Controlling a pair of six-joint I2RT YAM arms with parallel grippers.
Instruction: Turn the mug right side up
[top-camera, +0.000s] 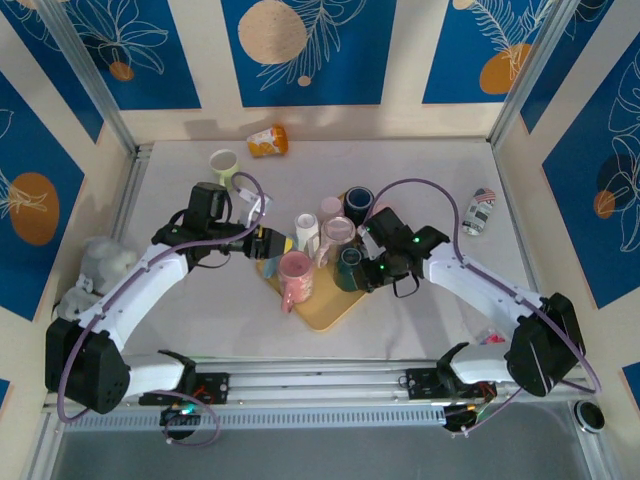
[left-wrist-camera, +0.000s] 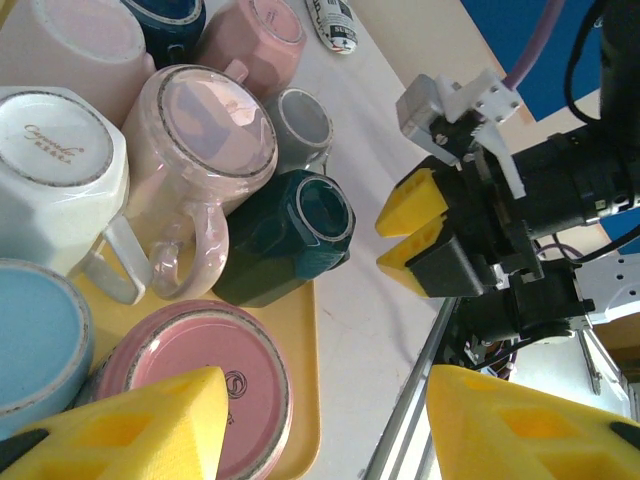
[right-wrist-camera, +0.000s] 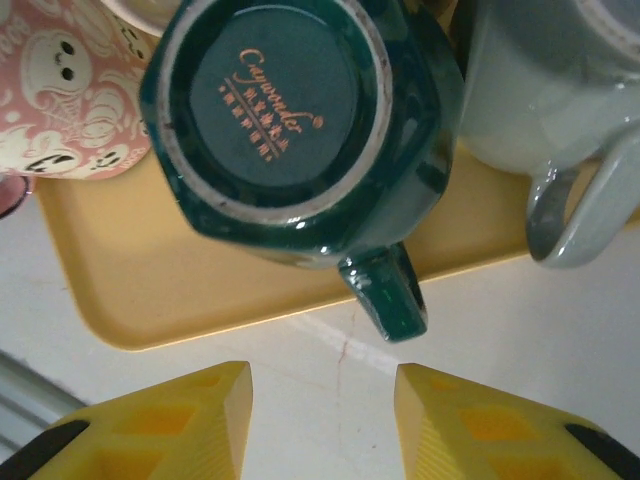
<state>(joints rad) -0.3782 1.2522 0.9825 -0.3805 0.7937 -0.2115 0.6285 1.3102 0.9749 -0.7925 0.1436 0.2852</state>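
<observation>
On the yellow tray (right-wrist-camera: 150, 290), the dark green mug (right-wrist-camera: 290, 110) is sitting base-up at the edge, handle pointing at your right tool (right-wrist-camera: 322, 388), which is hovering spread and empty; your left tool (left-wrist-camera: 325, 395) is gaping too.

My overhead camera sits above and behind the arm bases (top-camera: 95, 365) and looks down and forward over the whole table (top-camera: 440, 170), from well back. The left wrist camera rides low and close, looking out between the yellow fingers (left-wrist-camera: 130, 420) of the left gripper (left-wrist-camera: 325, 410) across the yellow tray (left-wrist-camera: 305, 340) towards the right gripper (left-wrist-camera: 400, 232) — so it faces sideways over the workspace. The right wrist camera is nearer yet, pointed almost squarely at the base of the dark green mug (right-wrist-camera: 285, 110) by the tray's edge. All three views share that mug and the tray edge beside it.
</observation>
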